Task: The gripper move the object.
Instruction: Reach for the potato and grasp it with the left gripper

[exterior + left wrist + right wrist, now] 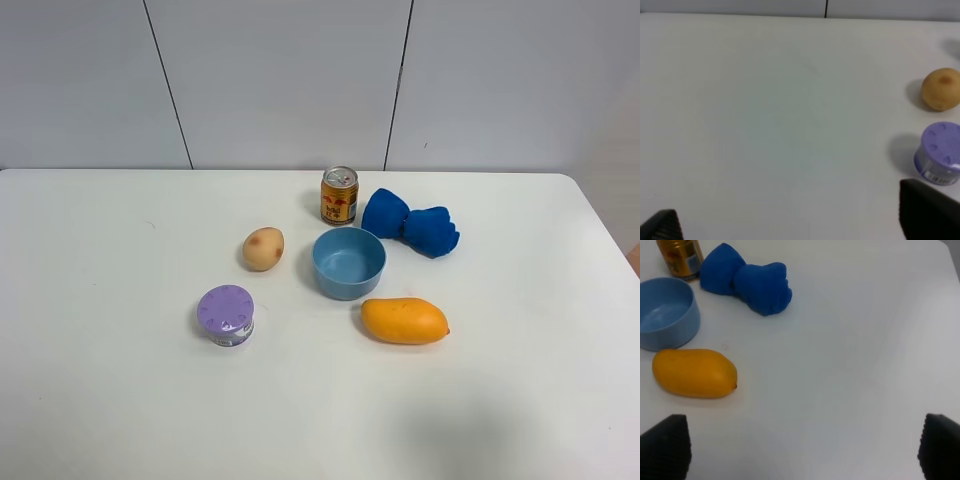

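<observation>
The potato (264,249) is small, tan-yellow with a reddish-brown blotch, and lies on the white table just left of the blue bowl (348,262). It also shows in the left wrist view (941,89). Neither arm appears in the exterior view. My left gripper (795,227) is open with only its black fingertips (927,212) showing, well short of the potato. My right gripper (800,447) is open and empty, its fingertips (665,445) wide apart well above the table. The potato is out of the right wrist view.
An orange mango (404,320) lies in front of the bowl. A purple-lidded round tub (226,315) sits in front of the potato. A gold drink can (339,194) and a blue crumpled cloth (410,224) stand behind the bowl. The white table (100,380) ends at a wall behind.
</observation>
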